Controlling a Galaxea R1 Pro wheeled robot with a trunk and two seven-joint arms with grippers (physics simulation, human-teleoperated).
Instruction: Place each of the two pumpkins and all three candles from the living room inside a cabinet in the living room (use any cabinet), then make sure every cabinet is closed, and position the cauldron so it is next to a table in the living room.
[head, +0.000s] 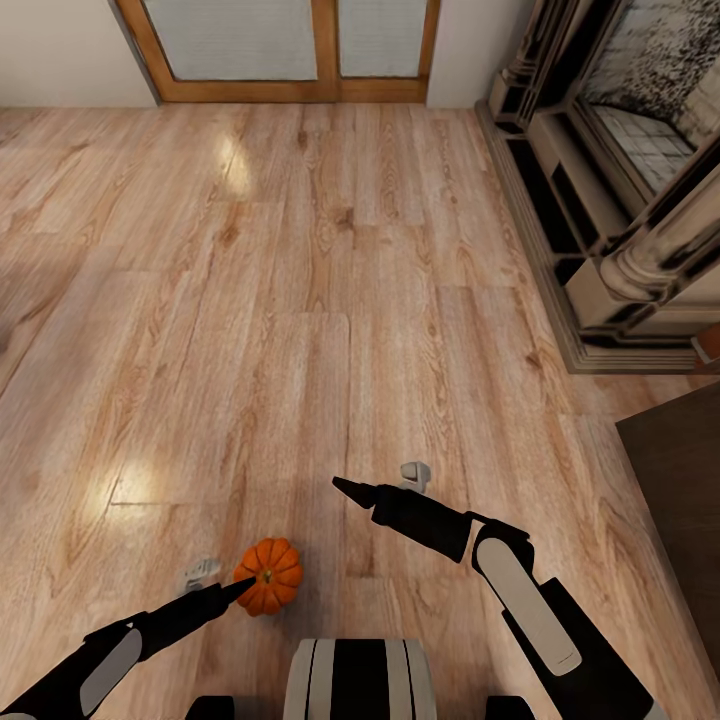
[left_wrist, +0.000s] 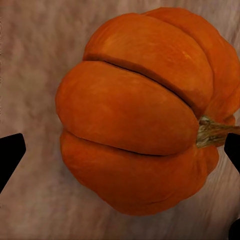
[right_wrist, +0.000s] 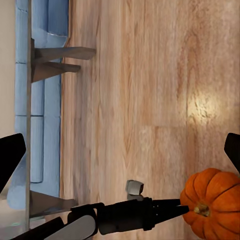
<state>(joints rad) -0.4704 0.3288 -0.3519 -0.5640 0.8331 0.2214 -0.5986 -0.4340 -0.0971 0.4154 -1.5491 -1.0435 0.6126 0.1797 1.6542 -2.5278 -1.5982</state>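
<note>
Pumpkin (head: 268, 577) on floor (head: 300, 330), near left, stem up. Left pincer (head: 243, 585) released, over pumpkin off-centre, one fingertip over its stem, the other out past its side. Right pincer (head: 342, 486) farther off, grip state unclear. Left arm nearer.

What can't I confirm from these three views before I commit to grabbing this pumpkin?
- Left gripper contact with the pumpkin: the left wrist view shows both fingertips at its edges, but not whether they touch it.
- Where the candles are: none is in view.
- The dark cabinet: cropped by the head view's right edge, so its fronts can't be judged.
</note>
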